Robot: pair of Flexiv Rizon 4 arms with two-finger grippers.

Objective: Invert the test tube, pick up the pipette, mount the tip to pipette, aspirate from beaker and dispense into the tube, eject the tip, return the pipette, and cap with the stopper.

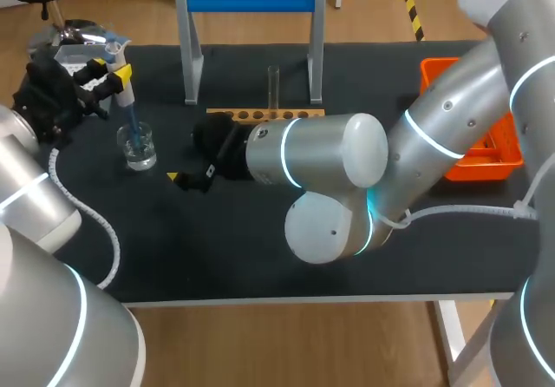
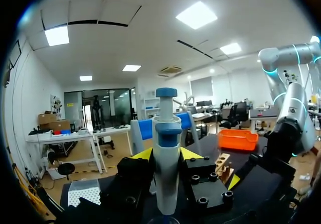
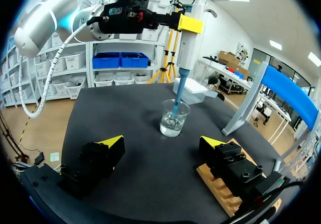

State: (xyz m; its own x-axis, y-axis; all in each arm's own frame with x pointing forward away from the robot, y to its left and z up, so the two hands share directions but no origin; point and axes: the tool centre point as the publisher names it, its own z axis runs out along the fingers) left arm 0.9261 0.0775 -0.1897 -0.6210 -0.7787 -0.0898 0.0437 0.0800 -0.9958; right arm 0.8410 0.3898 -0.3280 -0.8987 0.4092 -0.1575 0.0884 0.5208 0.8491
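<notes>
Right gripper (image 3: 161,142): largely hidden under its own wrist from above; its wrist view shows fingers spread wide, empty, beside the wooden rack (image 3: 225,186). Left gripper (image 1: 117,79) clamps the white-blue pipette (image 1: 126,101) upright, tip inside the clear beaker (image 1: 139,147), table's left.

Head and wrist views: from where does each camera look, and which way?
Head view: above and behind, facing down on the table; both arms show.
Left wrist view: along the left end effector, shut on the pipette.
Right wrist view: along the open right end effector, toward the beaker.
Shared, head and right wrist: the beaker.
</notes>
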